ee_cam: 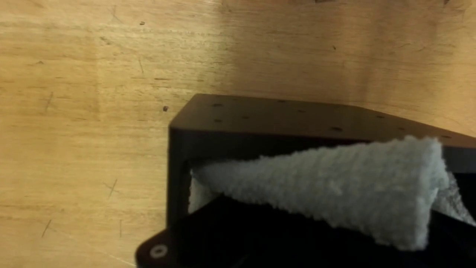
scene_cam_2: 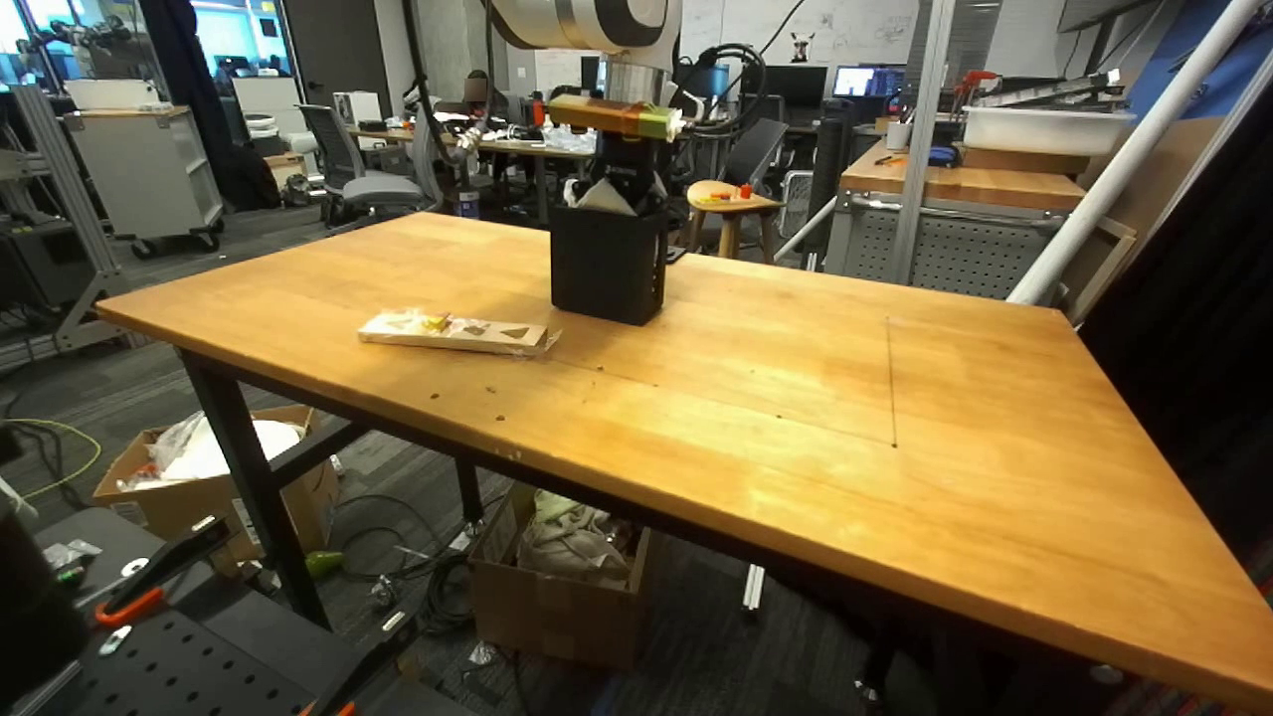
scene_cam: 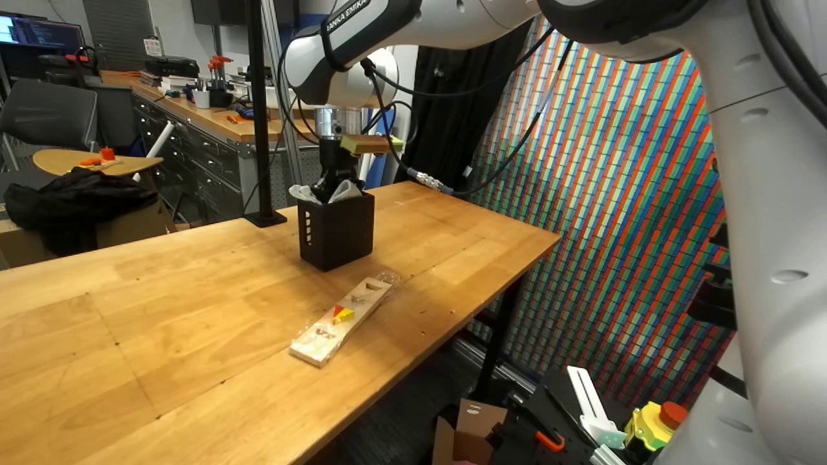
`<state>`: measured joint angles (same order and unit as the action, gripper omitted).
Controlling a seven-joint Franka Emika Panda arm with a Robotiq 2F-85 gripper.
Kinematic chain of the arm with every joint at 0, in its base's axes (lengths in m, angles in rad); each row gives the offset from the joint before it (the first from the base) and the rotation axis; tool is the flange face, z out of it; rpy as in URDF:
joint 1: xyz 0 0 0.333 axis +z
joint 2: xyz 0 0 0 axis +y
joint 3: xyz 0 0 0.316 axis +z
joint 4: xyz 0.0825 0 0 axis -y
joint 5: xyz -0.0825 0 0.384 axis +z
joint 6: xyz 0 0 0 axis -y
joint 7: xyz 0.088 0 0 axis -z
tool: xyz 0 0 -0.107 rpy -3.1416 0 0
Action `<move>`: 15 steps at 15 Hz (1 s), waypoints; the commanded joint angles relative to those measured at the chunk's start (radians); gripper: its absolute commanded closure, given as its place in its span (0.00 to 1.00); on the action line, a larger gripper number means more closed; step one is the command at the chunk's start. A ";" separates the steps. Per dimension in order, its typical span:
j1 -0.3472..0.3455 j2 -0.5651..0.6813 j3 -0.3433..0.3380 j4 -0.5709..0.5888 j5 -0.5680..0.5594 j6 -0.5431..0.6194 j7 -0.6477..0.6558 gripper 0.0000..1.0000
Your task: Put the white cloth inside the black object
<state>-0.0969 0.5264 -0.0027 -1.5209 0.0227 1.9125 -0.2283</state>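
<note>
The claw [scene_cam: 327, 186] points straight down into the mouth of the black box [scene_cam: 340, 231], its fingers drawn together; the tips are hidden, so whether they pinch any fabric I cannot tell. The white cloth [ee_cam: 334, 190] is bunched about the claw, seemingly with much of it down in the box, though folds poke above the rim on both sides of the claw in an exterior view and a thick flap lies across it in the wrist view. The step in hand looks like tucking the cloth down and freeing the claw. Done well, it calls for a gentle push downward, only a slight parting of the fingers, since the walls stand close around them, and a slow vertical lift so the flap does not snag and ride up. Any fold left beside the claw may then want pressing in. On the arm [scene_cam: 452, 22] above the claw "ANKA EMIKA" can be read, its start hidden; a paper sign [scene_cam: 152, 46] far beyond the claw is too small to make out.
</note>
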 commanded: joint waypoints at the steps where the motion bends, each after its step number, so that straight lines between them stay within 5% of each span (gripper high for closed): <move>1: -0.007 0.004 0.002 0.008 -0.002 0.001 -0.026 1.00; 15: 0.018 -0.220 -0.014 -0.171 -0.110 0.129 0.012 1.00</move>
<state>-0.0920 0.3879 -0.0054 -1.5986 -0.0658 1.9851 -0.2372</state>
